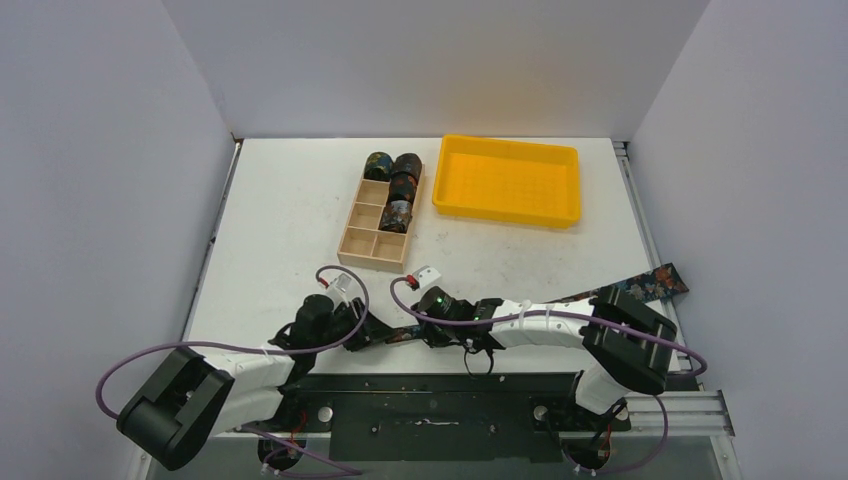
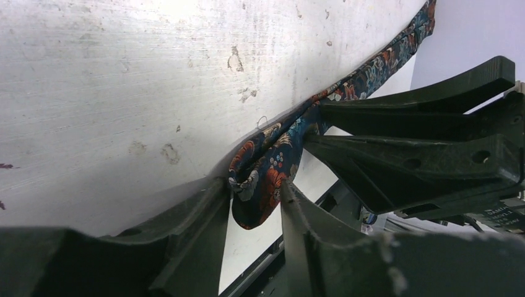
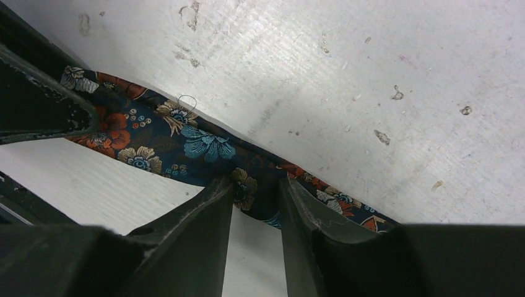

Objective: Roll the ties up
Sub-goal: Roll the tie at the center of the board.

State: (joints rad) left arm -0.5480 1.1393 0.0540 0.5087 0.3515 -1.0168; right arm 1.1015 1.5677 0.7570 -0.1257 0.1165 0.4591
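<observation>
The left claw (image 2: 257,199) is partly open around the end of a flat tie (image 2: 272,161). The right claw (image 3: 255,193) is closing on the same strip just beside it. The strip reaches the tabletop's (image 1: 290,210) right edge, and only the top view shows rolled ties (image 1: 404,186), seemingly four, in the wooden box (image 1: 362,240) toward the far edge.

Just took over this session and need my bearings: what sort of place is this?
Probably a lab test booth: plain white walls box in a scuffed table holding props: a wooden box, a yellow tray, a tie.
</observation>
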